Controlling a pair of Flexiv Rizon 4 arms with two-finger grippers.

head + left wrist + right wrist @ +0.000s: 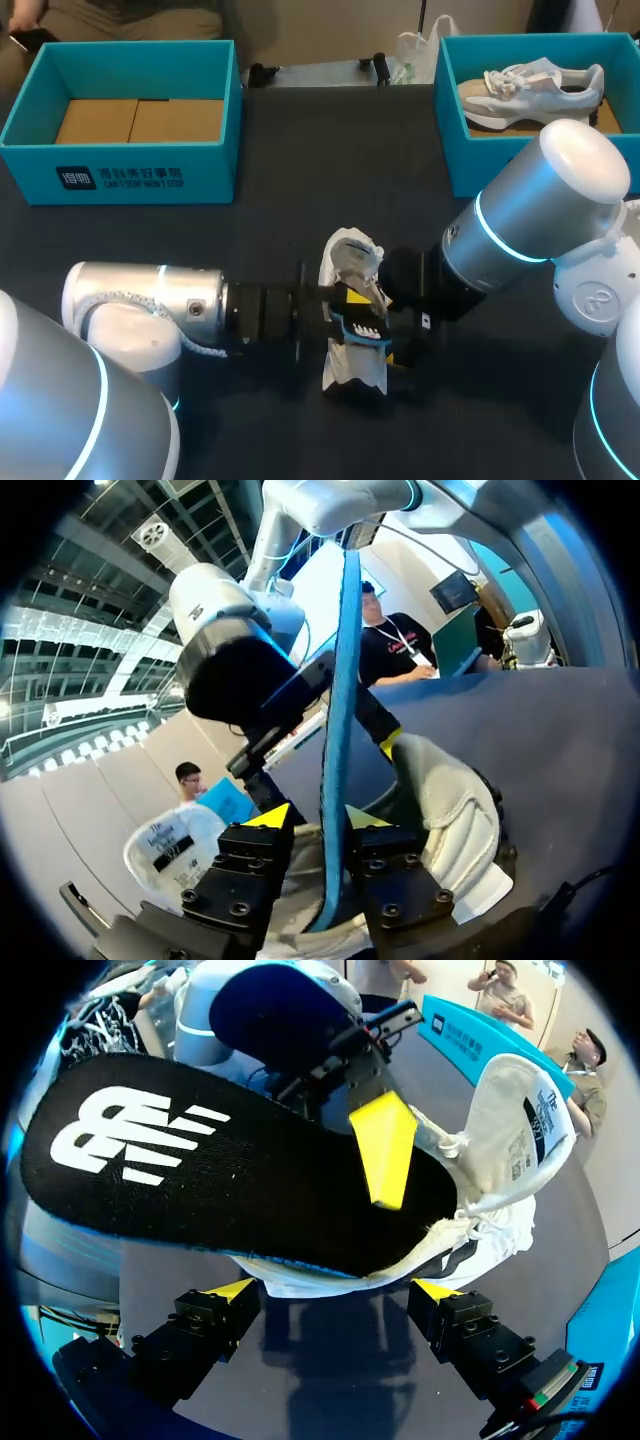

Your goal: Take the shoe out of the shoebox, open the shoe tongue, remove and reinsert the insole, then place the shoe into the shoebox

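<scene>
White shoe (352, 375) lies lengthwise near-to-far, right jaws gripping it; left jaws are around the black insole (200, 1180).

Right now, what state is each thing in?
shoe: on the table, tongue pulled open.
insole: mostly out of the shoe.
left gripper: partly open around insole.
right gripper: at the shoe, grip unclear.
left shoebox: open, only its cardboard floor showing.
right shoebox: open, second shoe inside.

A shoe (352, 320) stands near the middle of the table (280, 230), the left gripper (318, 817) at its left, the right gripper (335, 1290) at its right. The insole (230, 1170) sits between the left gripper's fingers. A left box (125, 150) lies far left; the far-right box (520, 165) contains a second shoe (530, 90).
</scene>
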